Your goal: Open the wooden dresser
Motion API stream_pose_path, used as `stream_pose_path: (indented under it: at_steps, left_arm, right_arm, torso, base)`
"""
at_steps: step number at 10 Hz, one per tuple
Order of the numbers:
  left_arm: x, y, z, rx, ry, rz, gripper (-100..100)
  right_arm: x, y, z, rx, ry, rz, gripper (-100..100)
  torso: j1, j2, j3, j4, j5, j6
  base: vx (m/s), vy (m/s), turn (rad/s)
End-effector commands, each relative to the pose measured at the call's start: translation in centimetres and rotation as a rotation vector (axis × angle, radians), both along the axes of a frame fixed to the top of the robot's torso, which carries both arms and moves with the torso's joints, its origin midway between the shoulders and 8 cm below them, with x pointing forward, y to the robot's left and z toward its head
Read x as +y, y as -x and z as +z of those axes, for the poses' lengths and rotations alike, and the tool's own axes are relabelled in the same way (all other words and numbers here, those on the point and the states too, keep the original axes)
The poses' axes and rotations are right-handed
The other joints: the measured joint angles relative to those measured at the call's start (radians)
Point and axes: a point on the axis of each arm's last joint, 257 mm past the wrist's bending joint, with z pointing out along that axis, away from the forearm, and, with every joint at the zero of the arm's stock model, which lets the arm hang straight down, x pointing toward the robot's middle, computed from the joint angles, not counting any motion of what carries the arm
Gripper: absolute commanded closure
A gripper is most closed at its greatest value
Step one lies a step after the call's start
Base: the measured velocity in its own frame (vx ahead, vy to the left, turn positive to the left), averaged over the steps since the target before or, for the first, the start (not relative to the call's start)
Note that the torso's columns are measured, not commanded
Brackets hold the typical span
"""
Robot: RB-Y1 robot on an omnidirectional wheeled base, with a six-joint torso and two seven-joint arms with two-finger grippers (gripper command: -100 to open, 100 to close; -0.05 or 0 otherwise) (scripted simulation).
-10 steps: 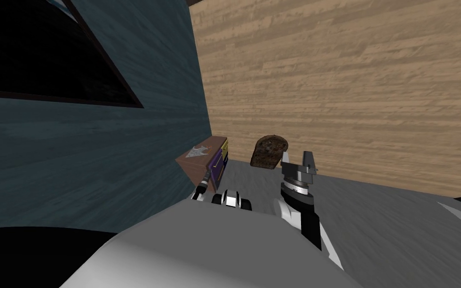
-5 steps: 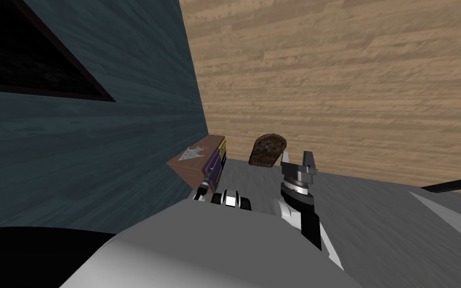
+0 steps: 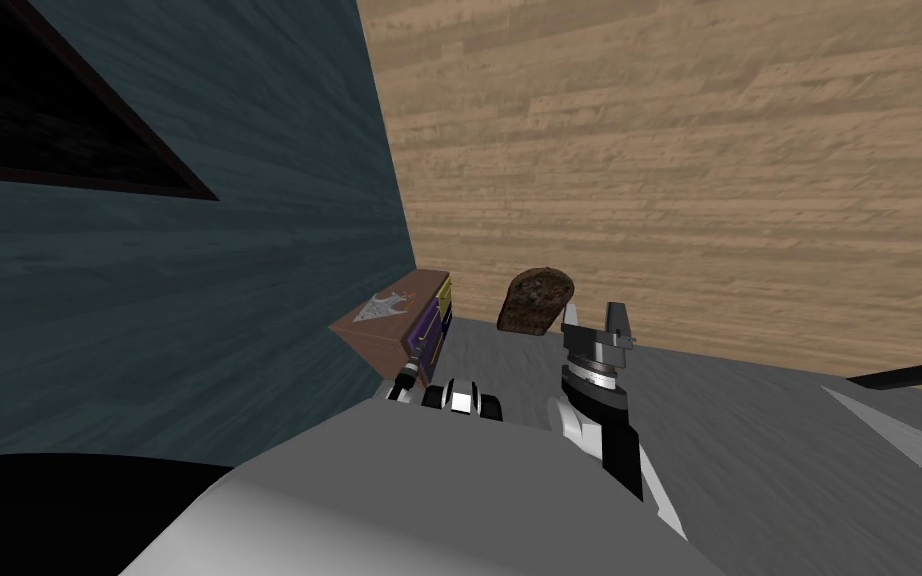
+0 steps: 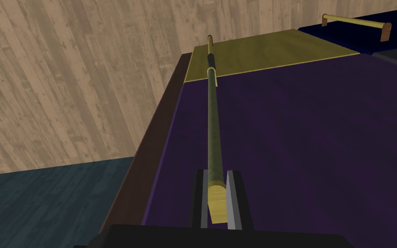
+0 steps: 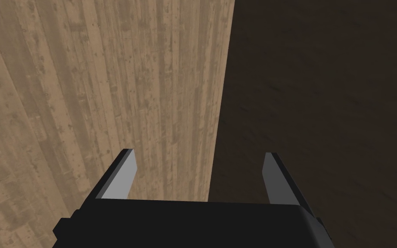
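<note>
L gripper (image 4: pixel 216 173) is pinched on the bar handle (image 4: pixel 212 120) end of the dresser's (image 3: pixel 377 338) purple drawer (image 4: pixel 301 137). Pull should be made straight out, w/o twisting. R gripper (image 5: pixel 197 156) is spread, idle.

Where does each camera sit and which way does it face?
Left wrist: on the left hand, along the left gripper shut on the handle of the purple drawer.
Head view: on the head, steeply down and forward at the dresser in the corner; left gripper at it, right gripper raised.
Right wrist: on the right hand, along its open fingers, away from the dresser.
Shared: head and left wrist show the purple drawer.
</note>
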Motion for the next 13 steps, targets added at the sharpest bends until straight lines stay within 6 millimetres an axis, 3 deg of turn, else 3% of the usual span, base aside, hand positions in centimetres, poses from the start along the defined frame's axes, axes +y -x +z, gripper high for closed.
stream_pose_path:
  at_steps: [1,4,7,8,10,13]
  left_arm:
    - [-0.6,-0.9,0.3,-0.001,-0.001,-0.002,100]
    - [-1.2,-1.1,0.4,0.001,0.000,-0.004,100]
    - [-1.8,-1.5,0.9,-0.012,-0.001,-0.005,100]
    - [-1.5,-3.4,1.5,-0.003,0.001,-0.007,-100]
    - [-1.5,-4.3,2.0,-0.002,0.001,-0.009,-100]
    - [-1.4,-7.2,3.6,-0.002,0.003,-0.012,-100]
  right_arm:
    - [0.0,0.0,0.0,0.000,0.000,0.000,0]
    - [0.0,0.0,0.0,0.000,0.000,0.000,0]
    - [0.0,0.0,0.0,0.000,0.000,0.000,0]
    - [0.0,0.0,0.0,0.000,0.000,0.000,0]
    - [0.0,0.0,0.0,0.000,0.000,0.000,0]
    - [0.0,0.0,0.0,0.000,0.000,0.000,0]
  torso:
    - [-0.004,0.000,0.001,0.000,-0.001,0.001]
    - [0.009,0.005,0.002,0.002,0.000,-0.004]
    - [0.000,0.006,0.003,0.002,-0.002,-0.002]
    - [0.001,0.008,0.003,0.003,-0.002,-0.003]
    - [0.014,0.005,0.003,0.002,0.002,-0.003]
    - [0.003,0.000,0.000,0.000,0.000,-0.001]
  base:
    - [-0.050,-0.202,0.000]
    - [-0.038,-0.154,-0.010]
    - [-0.025,-0.209,0.010]
    - [-0.066,-0.097,0.014]
    - [-0.071,0.017,0.003]
    - [-0.101,0.016,0.010]
